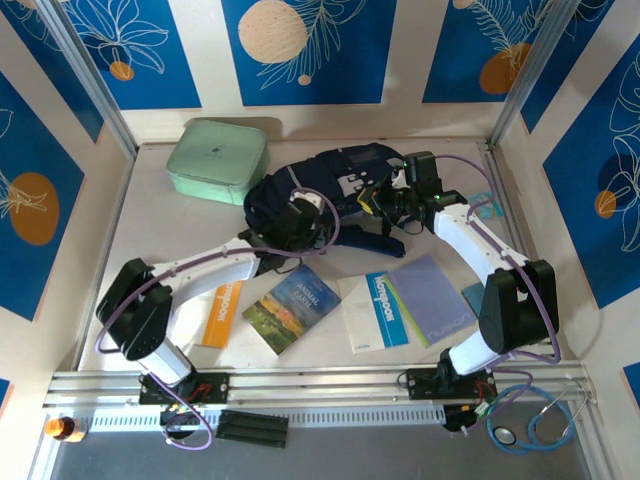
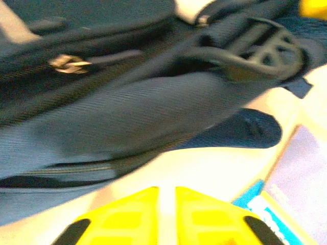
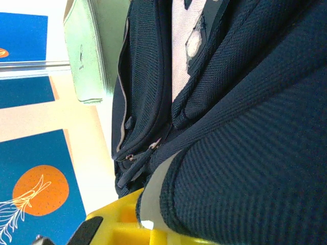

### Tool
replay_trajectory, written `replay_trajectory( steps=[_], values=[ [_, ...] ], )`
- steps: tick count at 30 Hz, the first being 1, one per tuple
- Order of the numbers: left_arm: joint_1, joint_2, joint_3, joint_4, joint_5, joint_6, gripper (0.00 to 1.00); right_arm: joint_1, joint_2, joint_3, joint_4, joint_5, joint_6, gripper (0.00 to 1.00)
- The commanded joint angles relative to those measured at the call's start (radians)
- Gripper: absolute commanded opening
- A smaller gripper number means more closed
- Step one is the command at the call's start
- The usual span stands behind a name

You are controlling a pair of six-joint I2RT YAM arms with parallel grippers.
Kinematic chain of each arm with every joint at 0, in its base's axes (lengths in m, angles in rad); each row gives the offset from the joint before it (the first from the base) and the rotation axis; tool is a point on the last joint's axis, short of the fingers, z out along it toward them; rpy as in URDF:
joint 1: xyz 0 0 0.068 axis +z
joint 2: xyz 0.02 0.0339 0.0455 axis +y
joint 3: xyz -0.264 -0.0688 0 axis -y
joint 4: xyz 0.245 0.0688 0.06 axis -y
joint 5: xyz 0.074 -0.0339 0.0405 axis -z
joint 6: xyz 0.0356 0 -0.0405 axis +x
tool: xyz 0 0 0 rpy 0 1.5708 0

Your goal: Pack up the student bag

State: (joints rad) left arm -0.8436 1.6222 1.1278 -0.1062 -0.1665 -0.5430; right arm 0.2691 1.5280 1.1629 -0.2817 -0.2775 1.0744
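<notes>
the large navy-blue fabric backpack [image 1: 275,190] lies at the back middle of the pale desk [image 1: 150,220], its long axis running left to right, just beside the mint-green rectangular case [image 1: 215,160]. both arms reach forward onto it. the right end effector [image 1: 385,200] is closed at the bag's right end and seems to pinch a fold of the weave, which runs down against its yellow fingers [image 3: 120,222] in the wrist view. the left end effector [image 2: 167,204] sits low at the bag's near left flank, with only a thin slit between its fingers; i cannot tell whether they are gripping anything. a metal zip pull [image 2: 69,64] lies ahead and to its left. judging by this, the left arm is nearer the zip and would have to reach forward-left along the bag's length.
</notes>
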Motion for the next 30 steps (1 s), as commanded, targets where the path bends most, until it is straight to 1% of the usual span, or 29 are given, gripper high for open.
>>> replay_trajectory(
  steps=[1, 6, 9, 11, 14, 17, 20, 23, 26, 30],
  values=[
    [-0.045, 0.058, 0.055, 0.018, -0.056, -0.049, 0.22, 0.01, -0.004, 0.038, 0.044, -0.073, 0.002, 0.03],
    [-0.053, 0.145, 0.109, 0.065, -0.124, -0.129, 0.26, 0.01, 0.004, 0.05, 0.049, -0.091, 0.018, 0.03],
    [-0.054, 0.186, 0.155, 0.076, -0.168, -0.138, 0.27, 0.01, 0.012, 0.062, 0.045, -0.109, 0.027, 0.03],
    [-0.054, 0.205, 0.18, 0.074, -0.203, -0.14, 0.31, 0.011, 0.014, 0.069, 0.043, -0.113, 0.031, 0.03],
    [-0.054, 0.227, 0.216, 0.06, -0.237, -0.145, 0.33, 0.009, 0.015, 0.073, 0.041, -0.119, 0.036, 0.02],
    [-0.054, 0.244, 0.257, -0.004, -0.293, -0.178, 0.36, 0.01, 0.018, 0.077, 0.039, -0.125, 0.041, 0.02],
    [-0.052, 0.248, 0.284, -0.062, -0.352, -0.203, 0.35, 0.009, 0.021, 0.078, 0.042, -0.127, 0.043, 0.02],
    [-0.049, 0.242, 0.297, -0.066, -0.356, -0.198, 0.35, 0.012, 0.022, 0.081, 0.036, -0.121, 0.037, 0.02],
    [-0.049, 0.243, 0.31, -0.071, -0.355, -0.186, 0.34, 0.015, 0.026, 0.086, 0.029, -0.122, 0.034, 0.02],
    [-0.045, 0.246, 0.317, -0.063, -0.35, -0.172, 0.2, 0.018, 0.026, 0.086, 0.024, -0.117, 0.033, 0.02]
  ],
)
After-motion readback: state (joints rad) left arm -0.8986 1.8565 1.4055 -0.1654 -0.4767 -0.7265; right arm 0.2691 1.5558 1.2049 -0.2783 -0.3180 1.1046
